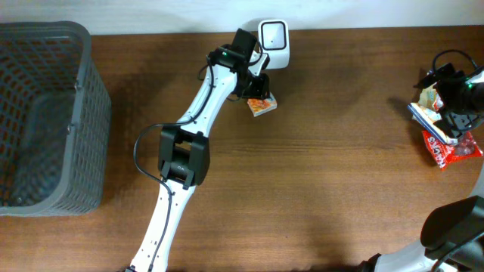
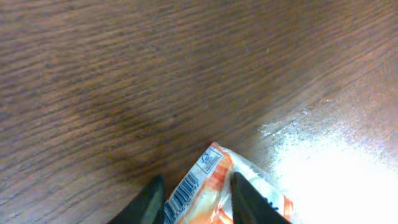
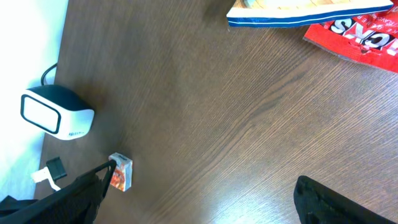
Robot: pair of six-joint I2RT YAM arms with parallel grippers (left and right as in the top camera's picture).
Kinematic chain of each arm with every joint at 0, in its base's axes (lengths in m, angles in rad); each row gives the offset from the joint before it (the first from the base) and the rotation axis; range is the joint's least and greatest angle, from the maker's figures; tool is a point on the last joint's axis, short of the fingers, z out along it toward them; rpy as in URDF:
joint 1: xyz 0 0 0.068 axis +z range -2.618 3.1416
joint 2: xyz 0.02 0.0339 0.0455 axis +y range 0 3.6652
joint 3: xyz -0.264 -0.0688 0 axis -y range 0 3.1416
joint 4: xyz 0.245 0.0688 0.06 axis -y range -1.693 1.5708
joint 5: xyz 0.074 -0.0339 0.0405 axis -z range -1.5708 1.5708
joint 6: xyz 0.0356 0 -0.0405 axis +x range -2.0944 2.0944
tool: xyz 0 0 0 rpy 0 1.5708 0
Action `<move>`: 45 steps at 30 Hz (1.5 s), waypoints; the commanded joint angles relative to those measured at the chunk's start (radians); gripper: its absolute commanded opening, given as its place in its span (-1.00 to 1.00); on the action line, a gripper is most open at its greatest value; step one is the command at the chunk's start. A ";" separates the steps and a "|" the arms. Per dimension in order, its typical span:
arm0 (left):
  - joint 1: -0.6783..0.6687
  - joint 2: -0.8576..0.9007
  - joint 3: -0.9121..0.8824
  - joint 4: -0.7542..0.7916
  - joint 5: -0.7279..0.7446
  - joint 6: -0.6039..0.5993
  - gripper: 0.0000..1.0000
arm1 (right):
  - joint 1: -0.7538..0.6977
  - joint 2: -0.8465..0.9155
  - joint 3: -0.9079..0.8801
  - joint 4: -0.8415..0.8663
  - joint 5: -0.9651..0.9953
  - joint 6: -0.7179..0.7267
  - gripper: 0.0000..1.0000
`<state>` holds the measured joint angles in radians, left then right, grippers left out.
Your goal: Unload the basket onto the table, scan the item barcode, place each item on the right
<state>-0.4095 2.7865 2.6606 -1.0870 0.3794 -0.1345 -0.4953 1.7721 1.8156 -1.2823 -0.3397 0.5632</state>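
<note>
The item is a small orange-and-white packet (image 1: 262,105) lying just in front of the white barcode scanner (image 1: 272,41) at the table's back edge. In the left wrist view the packet (image 2: 208,198) sits between my two dark fingers (image 2: 148,202), its barcode strip against the left one. My left gripper (image 2: 198,182) is closing on it and reaches in from the scanner side (image 1: 258,91). The right wrist view shows the packet (image 3: 121,172) standing on end below the scanner (image 3: 56,113). My right gripper (image 3: 205,199) is wide open and holds nothing.
A grey mesh basket (image 1: 45,113) fills the left end of the table. At the far right, under my right gripper (image 1: 456,102), lie a red snack pack (image 3: 367,34) and a blue-striped white pack (image 3: 298,15).
</note>
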 commanded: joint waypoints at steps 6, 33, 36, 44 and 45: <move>0.013 -0.034 -0.021 -0.060 -0.062 0.009 -1.00 | 0.004 0.002 0.002 -0.001 -0.005 -0.009 0.97; -0.313 -0.206 -0.312 -0.095 -1.185 -0.277 -1.00 | 0.004 0.002 0.002 -0.001 -0.005 -0.009 0.97; -0.337 -0.204 -0.312 -0.095 -1.132 -0.278 -1.00 | 0.005 0.002 0.002 -0.001 -0.005 -0.009 0.97; -0.343 -0.201 -0.336 -0.099 -1.349 -0.304 -1.00 | 0.005 0.002 0.002 -0.001 -0.005 -0.009 0.97; -0.343 -0.201 -0.336 -0.099 -1.453 -0.303 -1.00 | 0.004 0.002 0.002 -0.001 -0.005 -0.009 0.97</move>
<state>-0.7536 2.6011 2.3348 -1.1851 -0.8104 -0.4171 -0.4953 1.7721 1.8156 -1.2819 -0.3397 0.5636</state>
